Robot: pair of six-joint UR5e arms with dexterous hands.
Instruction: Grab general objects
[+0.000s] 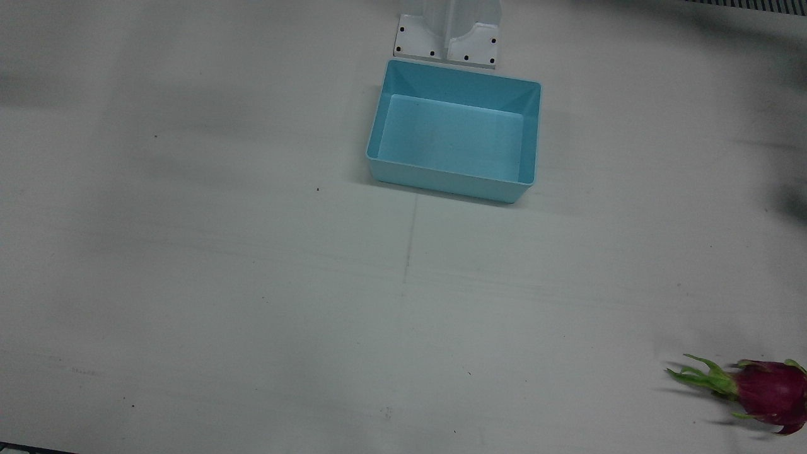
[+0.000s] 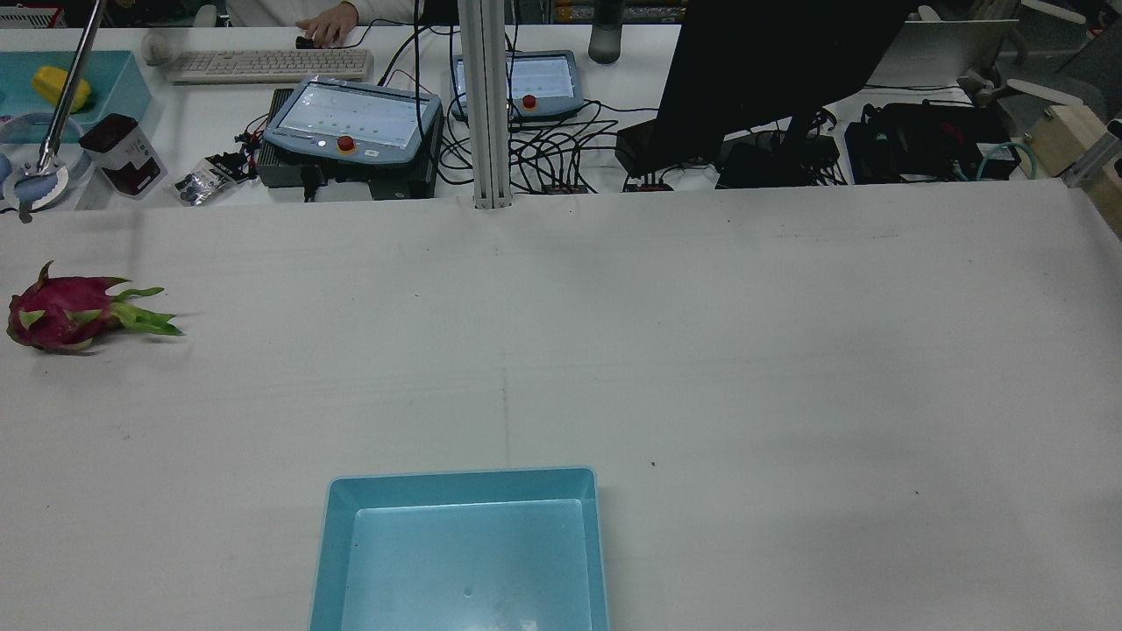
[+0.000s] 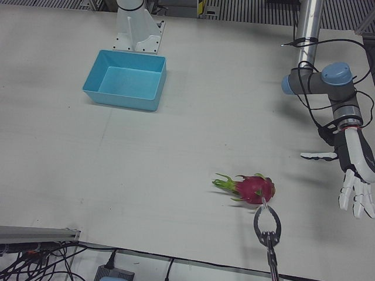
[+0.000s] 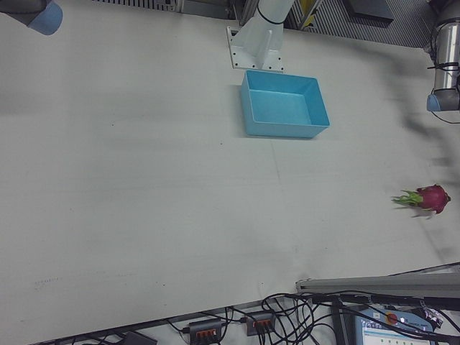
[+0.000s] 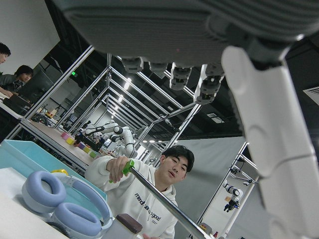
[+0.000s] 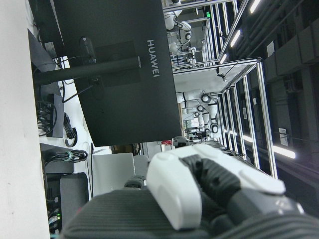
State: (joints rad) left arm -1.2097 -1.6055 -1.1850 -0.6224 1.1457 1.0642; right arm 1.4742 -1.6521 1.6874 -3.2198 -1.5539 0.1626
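A magenta dragon fruit (image 3: 255,188) with green scales lies on the white table at the robot's far left, also seen in the front view (image 1: 769,394), rear view (image 2: 61,311) and right-front view (image 4: 430,198). My left hand (image 3: 354,187) hangs open and empty, fingers spread and pointing sideways, raised above the table to the right of the fruit in the left-front view and clear of it. Its fingers (image 5: 264,124) show at the top and right of the left hand view. My right hand (image 6: 199,199) shows only in part in its own view, away from the table objects.
An empty light-blue bin (image 1: 454,183) stands near the arm pedestal (image 1: 447,38), also in the rear view (image 2: 465,476). A person's metal grabber tool (image 3: 266,228) reaches in beside the fruit. Monitors, teach pendants (image 2: 351,123) and cables line the operators' side.
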